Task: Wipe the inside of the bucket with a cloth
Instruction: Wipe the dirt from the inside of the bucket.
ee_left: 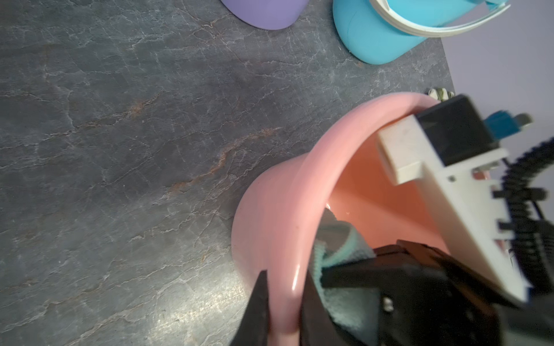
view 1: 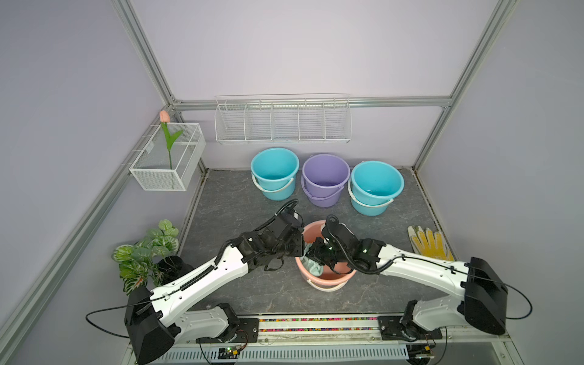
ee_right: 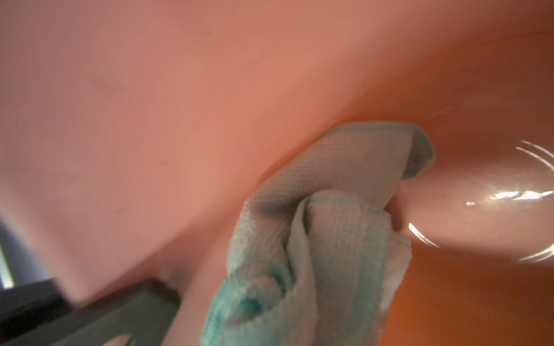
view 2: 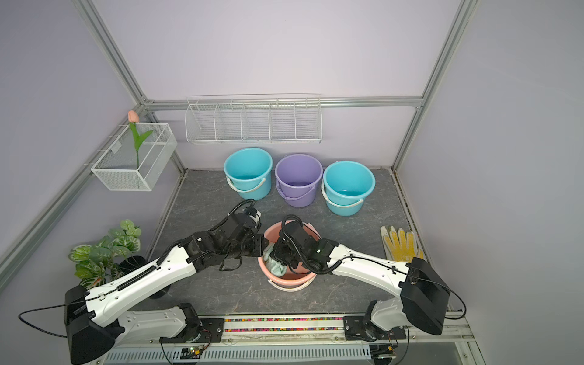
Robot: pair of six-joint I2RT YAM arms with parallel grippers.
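A pink bucket stands upright in the middle of the dark stone table. My left gripper is shut on its left rim, one finger outside the wall and one inside. My right gripper reaches down into the bucket and is shut on the pale mint-green cloth. In the right wrist view the bunched cloth presses against the lower inside wall by the base, and it hides the fingertips. The cloth also shows just inside the rim.
At the back stand a cyan bucket, a purple bucket and a stacked cyan bucket. A yellow-and-white glove lies at the right. A potted plant stands at the left. Wire baskets hang on the walls.
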